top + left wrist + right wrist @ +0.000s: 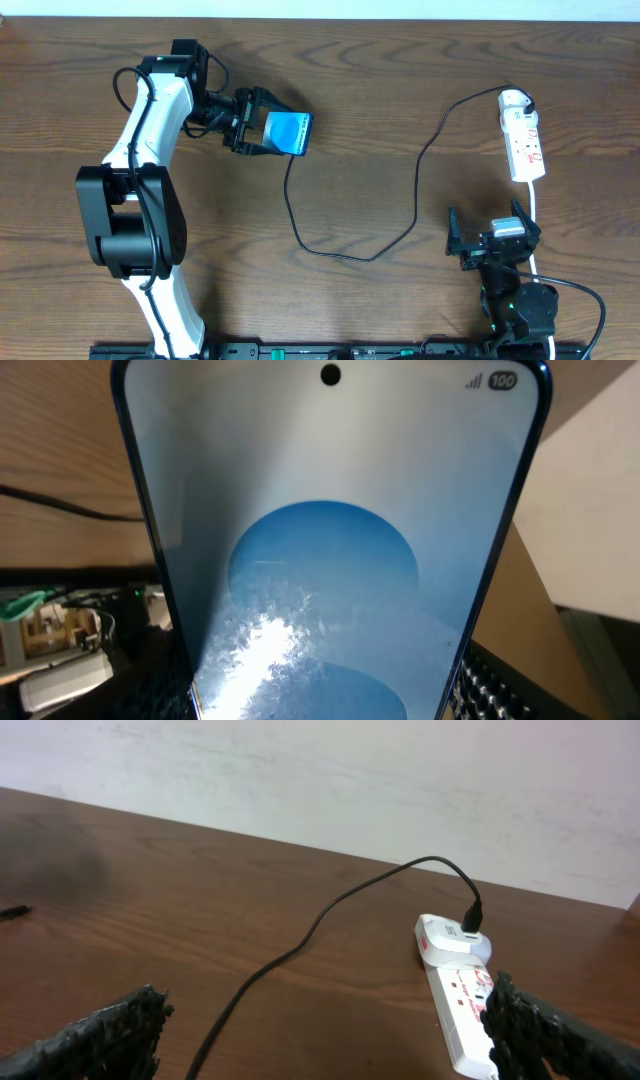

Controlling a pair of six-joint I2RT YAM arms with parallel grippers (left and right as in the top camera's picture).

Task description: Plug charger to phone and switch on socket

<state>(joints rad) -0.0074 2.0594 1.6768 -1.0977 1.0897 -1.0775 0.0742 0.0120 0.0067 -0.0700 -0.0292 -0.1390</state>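
Blue-screened phone (pixel 292 132): clamped in left gripper (pixel 265 133), well apart from socket (pixel 526 145). Black charger (pixel 420 170) cable: plugged at socket's far end, trailing toward phone. Right gripper (pixel 488 224): jaws wide, empty, near socket's cord end. Risk: phone pull tautens charger, shifts socket.

A dark brown desk (pixel 400 100) with a strong wood grain fills the scene. Behind its far edge stands a plain pale wall (pixel 330 780), faintly mottled. The light is soft and even, leaving a slight sheen on the wood.
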